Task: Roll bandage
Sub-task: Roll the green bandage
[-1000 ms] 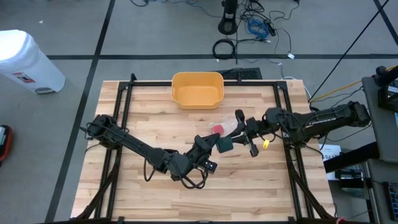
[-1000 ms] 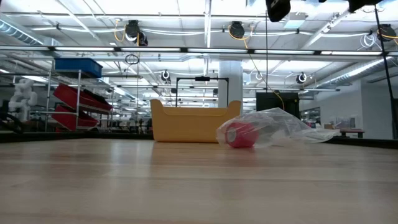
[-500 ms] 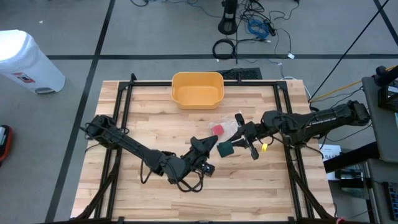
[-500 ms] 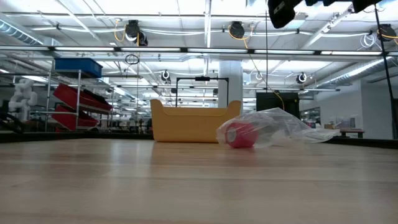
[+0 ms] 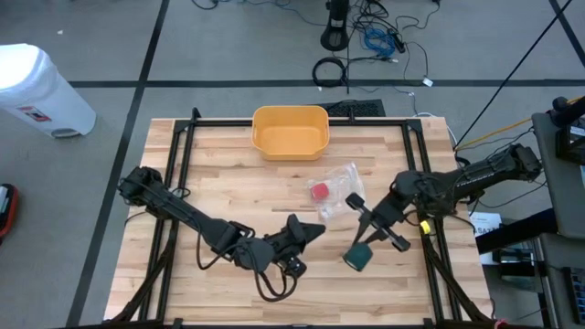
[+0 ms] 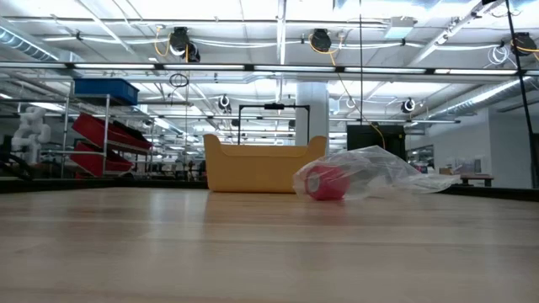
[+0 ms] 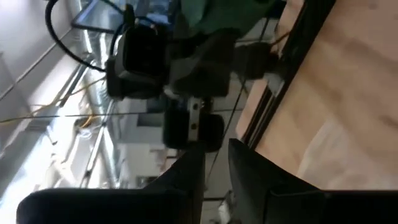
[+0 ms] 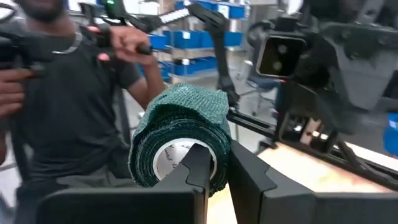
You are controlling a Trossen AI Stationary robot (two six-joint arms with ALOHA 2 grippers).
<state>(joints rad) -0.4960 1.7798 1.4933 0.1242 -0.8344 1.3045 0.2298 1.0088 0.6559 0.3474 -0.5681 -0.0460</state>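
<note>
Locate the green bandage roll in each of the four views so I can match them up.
High view: green bandage roll lower right of centre, at the right end effector.
Low view: not in it.
Left wrist view: green patch at the top edge, by the other arm.
Right wrist view: centre, pinched between that arm's own fingers.
Shared landmark: the wooden table, in all four.

Yellow bin [image 5: 290, 132], red roll in plastic bag [image 5: 335, 188]
</note>
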